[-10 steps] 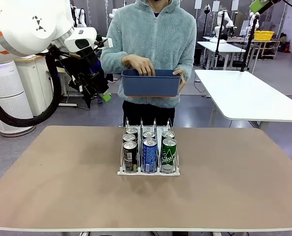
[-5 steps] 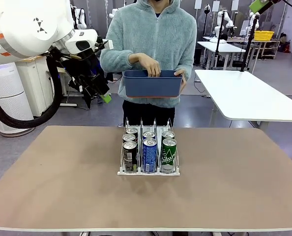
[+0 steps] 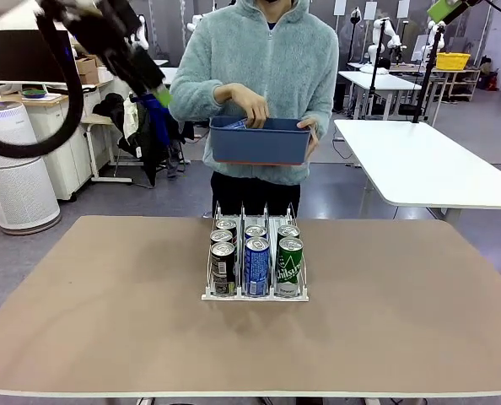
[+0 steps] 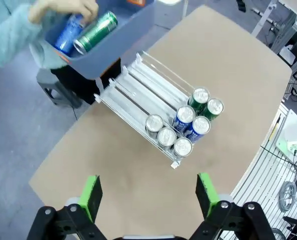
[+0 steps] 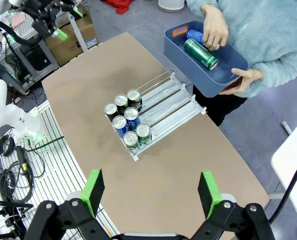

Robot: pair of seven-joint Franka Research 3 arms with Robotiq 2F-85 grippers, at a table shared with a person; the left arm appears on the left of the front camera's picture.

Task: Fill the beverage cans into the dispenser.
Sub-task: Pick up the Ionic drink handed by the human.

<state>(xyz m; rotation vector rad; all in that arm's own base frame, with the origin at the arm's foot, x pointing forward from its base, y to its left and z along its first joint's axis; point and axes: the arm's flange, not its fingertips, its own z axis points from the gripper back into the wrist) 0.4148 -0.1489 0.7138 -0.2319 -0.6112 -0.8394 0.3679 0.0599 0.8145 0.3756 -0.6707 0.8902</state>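
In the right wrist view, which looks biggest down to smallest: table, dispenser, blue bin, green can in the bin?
table
dispenser and blue bin: look alike, and the bin is held nearer the camera, so unranked
green can

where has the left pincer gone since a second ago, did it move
Yes. The left pincer has risen and drifted slightly left: it hung below the top of the white air purifier, now it is above it.

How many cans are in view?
9. Seven stand in the dispenser: three dark cans left, two blue cans middle, two green cans right. Two lie in the person's bin: a blue can, a green can. Others may be hidden there.
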